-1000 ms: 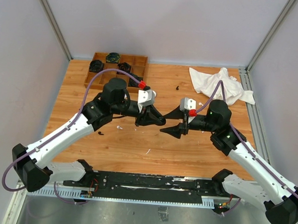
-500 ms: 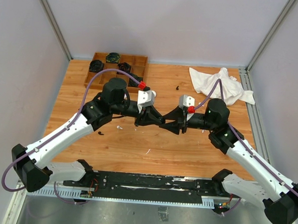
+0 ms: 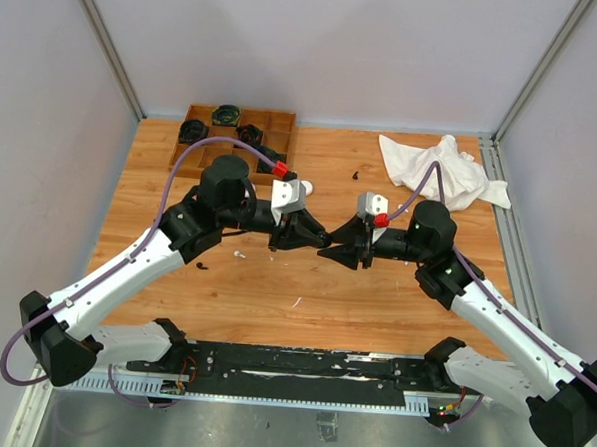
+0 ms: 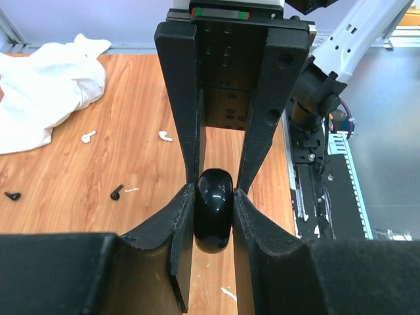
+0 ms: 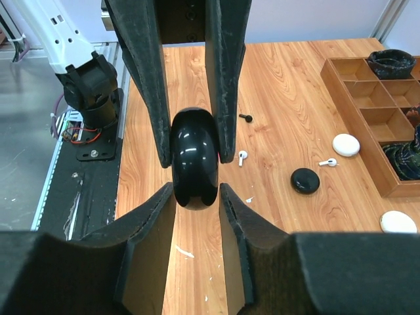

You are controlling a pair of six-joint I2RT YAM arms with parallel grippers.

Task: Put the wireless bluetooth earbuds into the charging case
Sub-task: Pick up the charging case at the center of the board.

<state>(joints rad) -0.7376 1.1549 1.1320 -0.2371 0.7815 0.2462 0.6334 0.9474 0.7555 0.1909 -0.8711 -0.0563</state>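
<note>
Black case clamped edge-on; wooden tray holds dark round items.

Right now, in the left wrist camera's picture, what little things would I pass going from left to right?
first black earbud → first white earbud → second black earbud → second white earbud → shiny black case. The white cloth is left out, since it stretches above several of them.

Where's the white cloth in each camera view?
Top: cloth upper right, on the table's far corner.
Left wrist: upper left.
Right wrist: not in it.
Shared landmark: the pinched black case, centre of both wrist views.
</note>
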